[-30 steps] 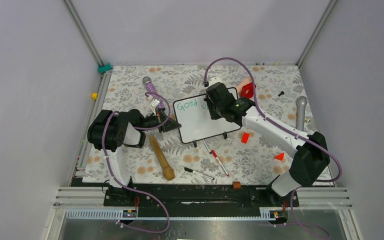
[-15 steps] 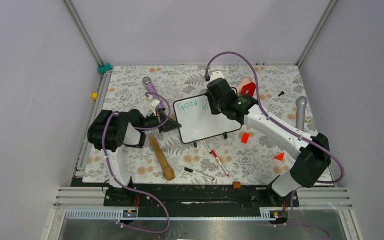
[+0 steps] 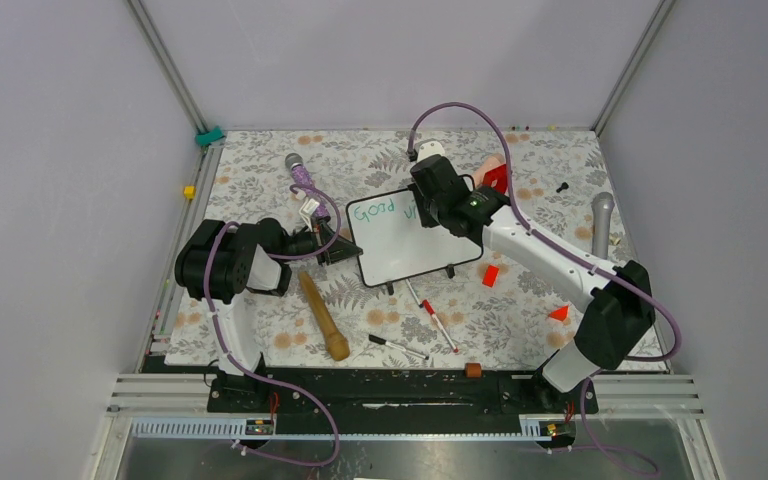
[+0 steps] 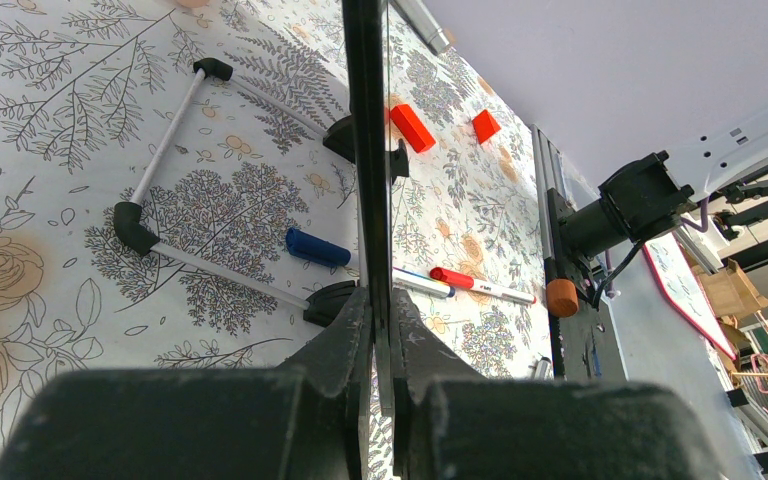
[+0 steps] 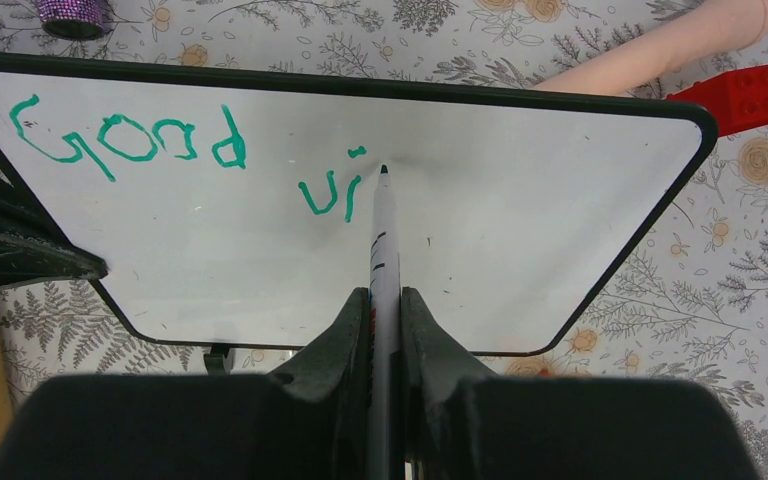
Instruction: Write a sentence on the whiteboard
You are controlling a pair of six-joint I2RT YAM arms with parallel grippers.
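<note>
The whiteboard stands tilted on its feet mid-table; it also shows in the right wrist view. Green writing on it reads "Good vi". My left gripper is shut on the board's left edge, seen edge-on in the left wrist view. My right gripper is shut on a white marker with its tip near the board, just right of the "vi".
A gold microphone lies front left. Loose markers lie in front of the board. Red blocks, a purple microphone, a grey microphone and a cork are scattered around.
My right gripper has moved the marker up and slightly back over the board's upper right part; more green strokes show after "Good". The left arm has not moved.
</note>
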